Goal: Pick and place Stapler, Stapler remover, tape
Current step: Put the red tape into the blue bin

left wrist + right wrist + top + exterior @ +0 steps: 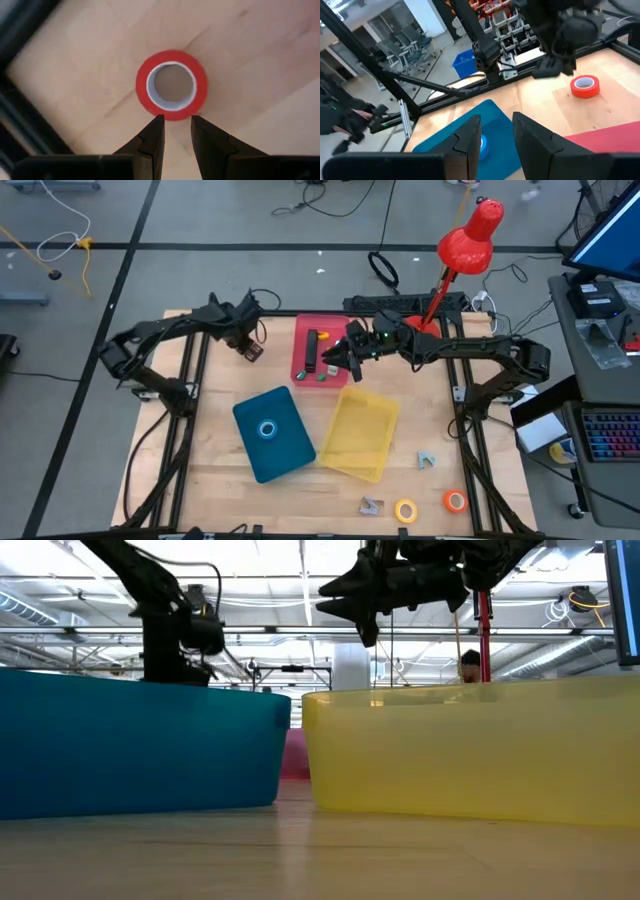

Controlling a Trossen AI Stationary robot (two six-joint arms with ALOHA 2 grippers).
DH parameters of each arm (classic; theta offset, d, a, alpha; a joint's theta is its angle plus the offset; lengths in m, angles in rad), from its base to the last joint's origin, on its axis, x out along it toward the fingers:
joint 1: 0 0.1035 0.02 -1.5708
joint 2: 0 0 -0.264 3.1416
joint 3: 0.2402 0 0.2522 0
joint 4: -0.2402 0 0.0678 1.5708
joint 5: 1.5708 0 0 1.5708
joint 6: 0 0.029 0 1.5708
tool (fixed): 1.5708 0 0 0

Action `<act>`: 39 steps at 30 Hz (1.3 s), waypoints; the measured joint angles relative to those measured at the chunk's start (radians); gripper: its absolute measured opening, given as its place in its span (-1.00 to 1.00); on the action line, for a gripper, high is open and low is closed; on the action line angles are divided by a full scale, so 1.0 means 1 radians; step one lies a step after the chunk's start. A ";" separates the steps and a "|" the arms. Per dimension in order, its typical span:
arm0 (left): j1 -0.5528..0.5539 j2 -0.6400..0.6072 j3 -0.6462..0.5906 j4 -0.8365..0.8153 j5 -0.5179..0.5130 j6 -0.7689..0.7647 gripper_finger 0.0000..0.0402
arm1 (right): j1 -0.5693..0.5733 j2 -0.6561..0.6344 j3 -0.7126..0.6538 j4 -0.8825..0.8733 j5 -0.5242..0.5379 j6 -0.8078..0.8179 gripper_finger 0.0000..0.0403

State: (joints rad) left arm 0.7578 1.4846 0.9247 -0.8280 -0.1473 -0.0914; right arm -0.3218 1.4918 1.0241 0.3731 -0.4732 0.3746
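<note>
A red-orange tape roll (171, 85) lies flat on the bare wood at the table's far left (253, 352). My left gripper (176, 120) hovers over it, open by a narrow gap, its tips by the roll's rim; the right wrist view shows the gripper above the roll (584, 86). My right gripper (495, 125) is open and holds nothing, raised over the right part of the pink tray (300, 330). A dark stapler (312, 348) lies in that tray. A blue tape roll (267, 429) sits in the blue tray (285, 455).
A yellow tray (360, 435) stands right of the blue one. Near the table's front right lie a yellow roll (405, 510), an orange roll (455, 501) and two small grey staple removers (427, 460) (372, 504). A red desk lamp (468, 242) stands at the far edge.
</note>
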 joint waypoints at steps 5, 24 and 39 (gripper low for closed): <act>0.018 0.085 -0.001 0.048 0.025 0.047 -0.52 | 0.000 0.000 0.000 0.012 0.000 0.006 -0.50; 0.022 0.180 -0.001 0.127 0.066 0.114 -0.03 | 0.000 0.000 0.000 0.012 0.057 0.030 -0.53; 0.021 0.192 -0.006 0.117 0.066 0.117 -0.84 | -0.022 -0.060 -0.001 -0.090 0.053 -0.042 -0.54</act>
State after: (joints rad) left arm 0.7784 1.6762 0.9190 -0.7112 -0.0809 0.0256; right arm -0.3436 1.4319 1.0231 0.2826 -0.4204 0.3322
